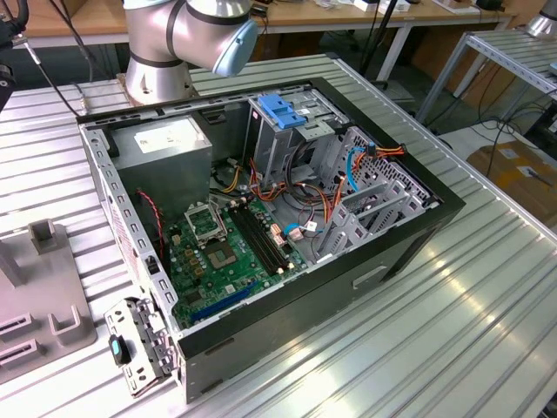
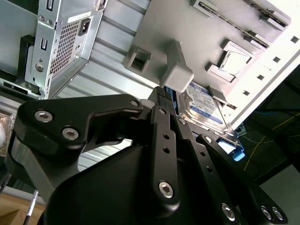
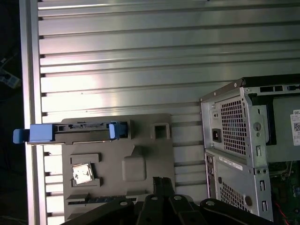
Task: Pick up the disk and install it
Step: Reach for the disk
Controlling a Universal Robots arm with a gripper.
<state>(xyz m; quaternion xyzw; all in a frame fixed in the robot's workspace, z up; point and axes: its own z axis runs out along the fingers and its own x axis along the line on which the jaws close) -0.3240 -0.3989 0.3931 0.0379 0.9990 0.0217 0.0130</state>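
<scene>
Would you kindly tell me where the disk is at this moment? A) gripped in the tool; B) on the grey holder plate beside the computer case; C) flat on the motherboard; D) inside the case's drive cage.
B: in the first wrist view the disk stands on edge in the grey holder plate, outside the computer case, and the tool is apart from it.

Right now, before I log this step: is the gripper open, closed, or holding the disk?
Gripper: closed, holding nothing; the disk stands in the grey fixture, apart from it.
</scene>
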